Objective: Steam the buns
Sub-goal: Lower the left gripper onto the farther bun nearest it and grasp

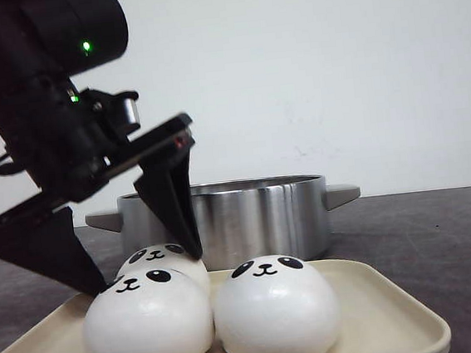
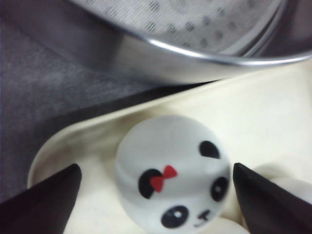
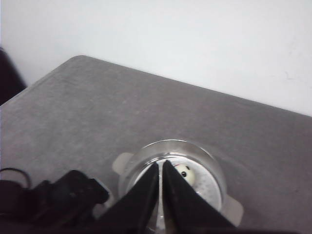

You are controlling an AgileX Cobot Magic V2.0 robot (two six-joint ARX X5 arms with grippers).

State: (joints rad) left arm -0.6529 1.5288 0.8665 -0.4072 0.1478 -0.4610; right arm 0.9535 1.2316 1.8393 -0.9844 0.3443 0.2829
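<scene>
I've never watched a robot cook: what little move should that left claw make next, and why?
Probably lower a touch and close: the left gripper is open with its fingers either side of the bow-wearing panda bun on the tray, not yet squeezing it; the steamer pot waits behind.

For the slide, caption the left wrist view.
Open left hand straddles a red-bowed panda bun on the cream tray, beside the steel steamer pot.

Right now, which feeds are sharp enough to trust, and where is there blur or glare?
Front view: crisp on the buns, with bright vertical glare streaks on the steel pot. Left wrist view: soft all over, the steamer rim blurred, the bow-marked bun slightly fuzzy. Right wrist view: hazy, the bun in the pot tiny, behind the right claw.
</scene>
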